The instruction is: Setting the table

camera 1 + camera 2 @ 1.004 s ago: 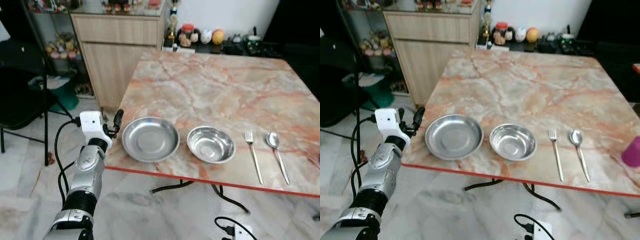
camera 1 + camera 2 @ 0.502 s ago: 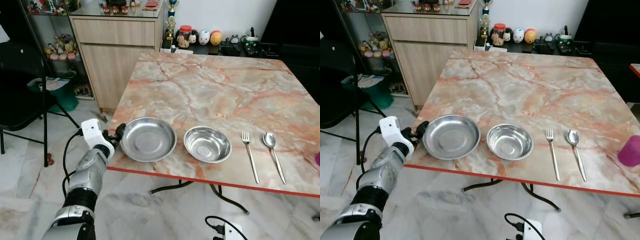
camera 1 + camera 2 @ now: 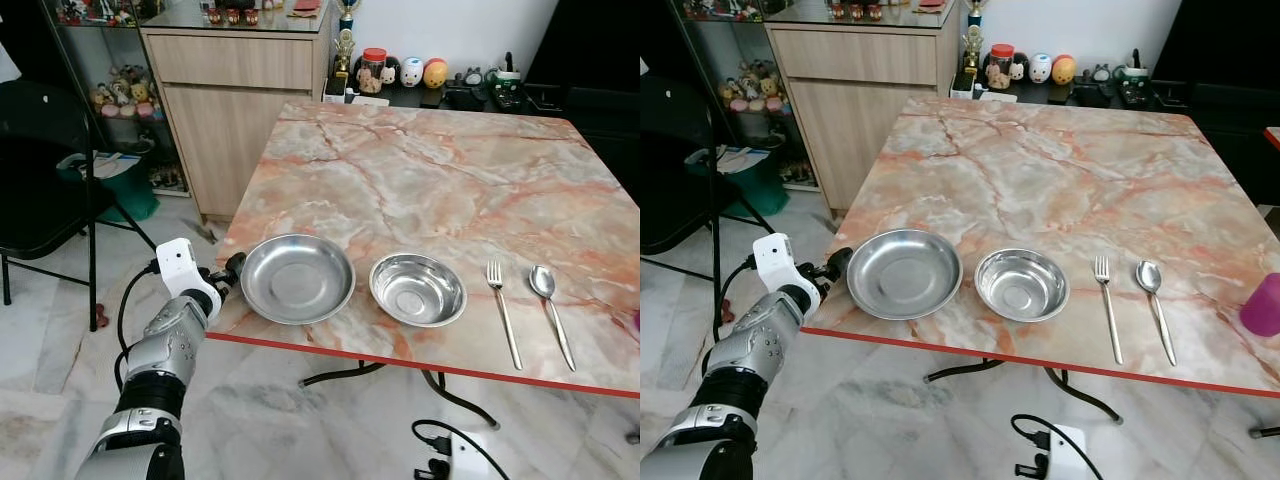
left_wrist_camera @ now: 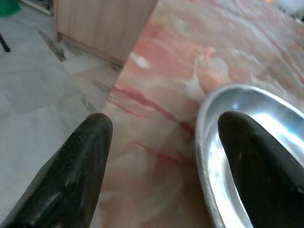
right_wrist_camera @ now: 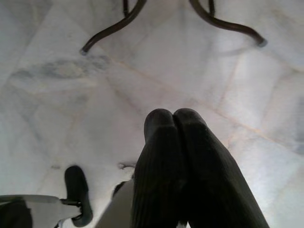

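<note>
A round steel plate [image 3: 297, 278] lies near the front left corner of the marble table [image 3: 430, 170]. To its right are a steel bowl [image 3: 417, 289], a fork [image 3: 503, 313] and a spoon [image 3: 550, 300]. My left gripper [image 3: 232, 268] is at the table's left edge, level with the plate. In the left wrist view the left gripper [image 4: 164, 123] is open. One finger [image 4: 256, 161] is over the plate [image 4: 266, 118] and the other finger [image 4: 80, 166] is outside the table edge, with the plate's rim between them. My right gripper [image 5: 173, 116] hangs shut over the floor.
A pink cup [image 3: 1262, 305] stands at the table's right edge. A black chair [image 3: 40, 190] stands to the left, with a wooden cabinet [image 3: 240, 90] behind the table. The white device with a cable [image 3: 460, 462] above the floor is part of my right gripper.
My left gripper has come down from above the table's corner to the level of the plate's left rim. The camera view has shifted slightly.
</note>
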### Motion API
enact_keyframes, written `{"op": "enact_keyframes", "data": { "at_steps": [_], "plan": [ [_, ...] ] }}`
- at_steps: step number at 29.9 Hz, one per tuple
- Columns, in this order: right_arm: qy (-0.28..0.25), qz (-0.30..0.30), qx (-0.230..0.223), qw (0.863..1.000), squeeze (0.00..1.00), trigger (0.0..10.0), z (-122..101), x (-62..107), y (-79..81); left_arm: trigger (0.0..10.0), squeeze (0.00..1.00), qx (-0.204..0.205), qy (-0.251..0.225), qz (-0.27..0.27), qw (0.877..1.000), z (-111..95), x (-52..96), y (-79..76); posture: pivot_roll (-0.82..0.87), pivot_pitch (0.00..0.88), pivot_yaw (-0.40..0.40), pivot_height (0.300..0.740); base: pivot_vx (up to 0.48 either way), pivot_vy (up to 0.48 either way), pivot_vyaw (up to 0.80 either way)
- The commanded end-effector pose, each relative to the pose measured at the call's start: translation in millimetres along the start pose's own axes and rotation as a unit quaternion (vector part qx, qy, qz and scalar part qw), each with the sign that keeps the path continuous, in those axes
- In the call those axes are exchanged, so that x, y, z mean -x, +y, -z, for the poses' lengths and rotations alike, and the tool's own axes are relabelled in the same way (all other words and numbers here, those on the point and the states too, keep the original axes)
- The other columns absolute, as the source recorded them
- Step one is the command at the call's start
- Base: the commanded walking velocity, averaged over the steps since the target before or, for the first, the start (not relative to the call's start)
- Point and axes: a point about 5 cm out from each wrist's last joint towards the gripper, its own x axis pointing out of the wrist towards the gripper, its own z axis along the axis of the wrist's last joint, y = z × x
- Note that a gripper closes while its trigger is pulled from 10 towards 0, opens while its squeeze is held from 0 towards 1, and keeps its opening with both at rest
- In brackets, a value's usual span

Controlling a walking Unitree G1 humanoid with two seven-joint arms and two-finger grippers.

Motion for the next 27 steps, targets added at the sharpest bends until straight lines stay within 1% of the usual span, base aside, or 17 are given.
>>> {"op": "enact_keyframes", "data": {
  "at_steps": [1, 3, 8, 9, 10, 11, 13, 14, 16, 20, 24, 27],
  "plan": [
    [0.002, 0.003, -0.009, 1.0, 0.0, 10.0, 2, 1.3, -4.5, 10.0, 0.0, -0.024, 0.004, 0.011, 1.0, -2, -0.3, -5.5, 0.05, 0.0, -0.019, 0.736, 0.0, 0.0, 0.0],
    [0.002, 0.003, -0.01, 1.0, 0.0, 10.0, 2, 1.6, -5.7, 10.0, 0.0, -0.025, 0.006, 0.012, 1.0, -1, -0.2, -6.8, 0.05, 0.0, -0.019, 0.736, 0.0, 0.0, 0.0],
    [0.003, 0.004, -0.009, 1.0, 0.0, 10.0, 4, 2.4, -7.6, 10.0, 0.0, -0.055, 0.017, 0.03, 0.998, 3, 0.7, -12.6, 0.05, 0.0, -0.02, 0.736, 0.0, 0.0, 0.0],
    [0.004, 0.005, -0.009, 1.0, 0.0, 10.0, 5, 2.3, -6.4, 10.0, 0.0, -0.058, 0.018, 0.033, 0.998, 4, 0.9, -13.3, 0.05, 0.0, -0.02, 0.736, 0.0, 0.0, 0.0],
    [0.006, 0.004, -0.009, 1.0, 0.0, 10.0, 7, 2.0, -1.4, 10.0, 0.0, -0.065, 0.021, 0.034, 0.997, 5, 1.2, -14.0, 0.05, 0.0, -0.021, 0.736, 0.0, 0.0, 0.0],
    [0.006, 0.004, -0.009, 1.0, 0.0, 10.0, 7, 2.0, -1.4, 10.0, 0.0, -0.065, 0.021, 0.034, 0.997, 5, 1.2, -14.0, 0.05, 0.0, -0.021, 0.736, 0.0, 0.0, 0.0],
    [0.011, 0.0, -0.008, 1.0, 0.0, 10.0, 10, 1.4, 9.9, 10.0, 0.0, -0.085, 0.026, 0.03, 0.996, 7, 1.4, -13.2, 0.05, 0.0, -0.02, 0.736, 0.0, 0.0, 0.0],
    [0.011, 0.0, -0.008, 1.0, 0.0, 10.0, 10, 1.4, 9.9, 10.0, 0.0, -0.085, 0.026, 0.03, 0.996, 7, 1.4, -13.2, 0.05, 0.0, -0.02, 0.736, 0.0, 0.0, 0.0],
    [0.014, 0.0, -0.006, 1.0, 0.0, 10.0, 12, 0.9, 18.0, 10.0, 0.0, -0.092, 0.033, 0.028, 0.995, 10, 1.8, -13.4, 0.05, 0.0, -0.019, 0.736, 0.0, 0.0, 0.0],
    [0.015, 0.005, -0.004, 1.0, 0.0, 10.0, 12, 0.5, 21.4, 10.0, 0.0, -0.094, 0.036, 0.028, 0.995, 12, 1.8, -14.5, 0.05, 0.0, -0.018, 0.736, 0.0, 0.0, 0.0],
    [0.007, 0.007, -0.005, 1.0, 0.0, 10.0, 6, -1.2, 24.1, 10.0, 0.0, -0.097, 0.039, 0.031, 0.994, 14, 1.6, -16.4, 0.05, 0.0, -0.018, 0.736, 0.0, 0.0, 0.0],
    [-0.005, 0.006, -0.004, 1.0, 0.0, 10.0, -2, -3.4, 25.7, 10.0, 0.0, -0.102, 0.042, 0.033, 0.993, 15, 1.5, -17.4, 0.05, 0.0, -0.017, 0.736, 0.0, 0.0, 0.0]
  ]
}}
